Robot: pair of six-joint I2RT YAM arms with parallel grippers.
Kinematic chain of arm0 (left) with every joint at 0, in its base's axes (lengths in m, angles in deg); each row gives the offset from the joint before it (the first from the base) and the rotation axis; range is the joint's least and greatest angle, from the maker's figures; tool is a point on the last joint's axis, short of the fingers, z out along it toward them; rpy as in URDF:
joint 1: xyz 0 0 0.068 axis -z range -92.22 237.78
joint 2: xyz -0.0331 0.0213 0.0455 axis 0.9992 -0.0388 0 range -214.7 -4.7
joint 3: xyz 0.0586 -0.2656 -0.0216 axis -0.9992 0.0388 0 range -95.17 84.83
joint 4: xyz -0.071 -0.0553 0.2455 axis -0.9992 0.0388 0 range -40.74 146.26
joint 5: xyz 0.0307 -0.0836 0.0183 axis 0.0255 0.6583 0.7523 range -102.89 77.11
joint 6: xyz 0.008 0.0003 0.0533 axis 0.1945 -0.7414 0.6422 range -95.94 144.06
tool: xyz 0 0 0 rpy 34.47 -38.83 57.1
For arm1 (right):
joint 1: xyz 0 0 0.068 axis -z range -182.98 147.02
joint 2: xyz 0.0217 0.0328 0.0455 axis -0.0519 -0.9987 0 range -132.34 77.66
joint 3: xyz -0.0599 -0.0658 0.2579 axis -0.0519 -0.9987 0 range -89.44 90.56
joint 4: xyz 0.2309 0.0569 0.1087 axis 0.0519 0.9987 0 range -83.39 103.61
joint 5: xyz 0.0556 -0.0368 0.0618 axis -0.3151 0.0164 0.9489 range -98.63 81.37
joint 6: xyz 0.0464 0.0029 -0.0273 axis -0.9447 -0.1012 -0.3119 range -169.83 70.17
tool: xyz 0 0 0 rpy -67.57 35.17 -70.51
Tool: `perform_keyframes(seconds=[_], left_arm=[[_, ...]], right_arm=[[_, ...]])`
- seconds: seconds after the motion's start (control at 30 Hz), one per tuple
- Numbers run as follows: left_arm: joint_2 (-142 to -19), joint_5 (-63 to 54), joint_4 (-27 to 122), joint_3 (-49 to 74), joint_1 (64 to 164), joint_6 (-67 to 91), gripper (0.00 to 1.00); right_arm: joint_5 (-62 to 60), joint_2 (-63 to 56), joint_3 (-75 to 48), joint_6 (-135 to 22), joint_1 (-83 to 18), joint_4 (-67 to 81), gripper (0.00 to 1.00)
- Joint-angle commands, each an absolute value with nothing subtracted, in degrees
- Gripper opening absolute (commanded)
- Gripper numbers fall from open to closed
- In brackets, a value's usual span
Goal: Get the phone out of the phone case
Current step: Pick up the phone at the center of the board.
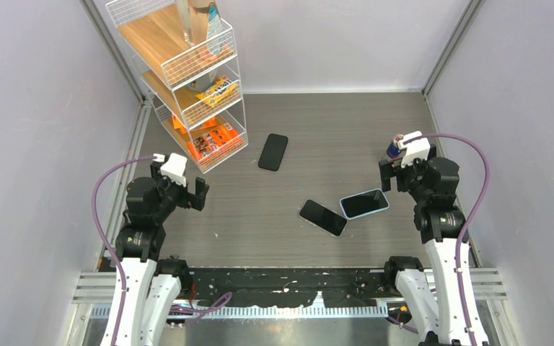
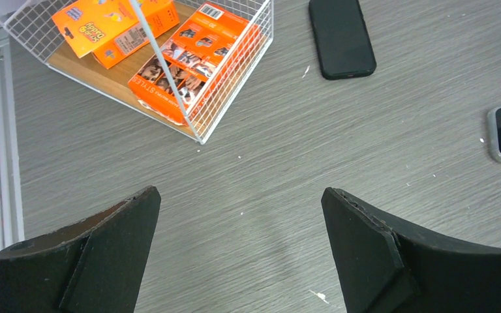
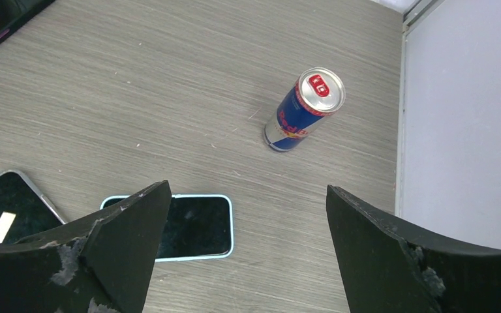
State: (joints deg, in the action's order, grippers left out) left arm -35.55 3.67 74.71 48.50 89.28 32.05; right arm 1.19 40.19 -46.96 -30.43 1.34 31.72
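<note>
A phone in a light-blue phone case (image 1: 364, 203) lies screen-up on the table, right of the middle; the right wrist view shows the case (image 3: 196, 226) partly behind my left finger. A dark phone with a grey rim (image 1: 323, 217) lies just left of it, touching or nearly touching. A black phone-shaped slab (image 1: 273, 151) lies farther back. My right gripper (image 1: 397, 175) hovers open a little right of and beyond the cased phone, holding nothing (image 3: 248, 195). My left gripper (image 1: 187, 189) hangs open over bare table at the left (image 2: 241, 202), far from all phones.
A blue and silver drink can (image 3: 303, 109) stands just beyond my right gripper, near the right wall (image 3: 463, 130). A white wire shelf rack (image 1: 187, 86) with orange snack boxes (image 2: 196, 59) stands at the back left, close ahead of my left gripper.
</note>
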Motion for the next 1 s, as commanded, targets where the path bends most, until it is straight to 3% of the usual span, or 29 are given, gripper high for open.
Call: perform_keyframes(seconds=[0.0, 0.23, 0.6, 0.97], left_arm=[[-35.4, 7.44, 74.65, 47.08, 89.01, 32.2, 0.99], [-35.81, 9.43, 74.75, 47.78, 89.01, 32.8, 0.99], [-37.07, 11.37, 74.61, 48.25, 88.98, 33.45, 0.99], [-37.64, 11.62, 74.13, 48.64, 89.01, 33.8, 0.99]], right_arm=[[5.12, 36.7, -44.53, -27.14, 1.47, 34.73, 0.95], [13.51, 30.92, -45.37, -11.68, 0.14, 41.83, 0.95], [8.2, 20.58, -48.55, 10.51, -4.9, 47.99, 0.95], [3.37, 10.79, -46.8, 23.08, -14.08, 48.71, 0.95]])
